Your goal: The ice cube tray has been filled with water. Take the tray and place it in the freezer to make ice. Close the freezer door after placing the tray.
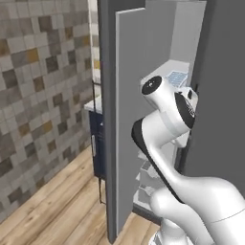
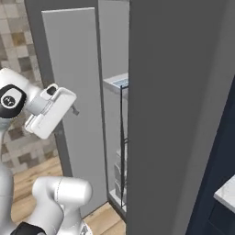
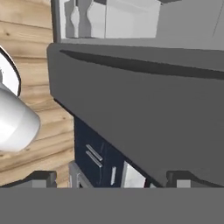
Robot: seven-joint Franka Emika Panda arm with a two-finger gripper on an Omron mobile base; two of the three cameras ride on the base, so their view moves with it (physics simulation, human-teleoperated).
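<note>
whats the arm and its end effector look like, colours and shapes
The arm is glossy white with rounded tube-like links, black bands at the joints and a round black cap with a small white mark. The end effector has a boxy white body and two small dark grey finger tips.

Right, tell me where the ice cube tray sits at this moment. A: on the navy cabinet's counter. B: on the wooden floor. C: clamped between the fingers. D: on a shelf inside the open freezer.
D: the ice cube tray with its pale blue cells lies on a pale shelf inside the freezer, whose freezer door stands open, while the gripper is open and holds nothing.
</note>
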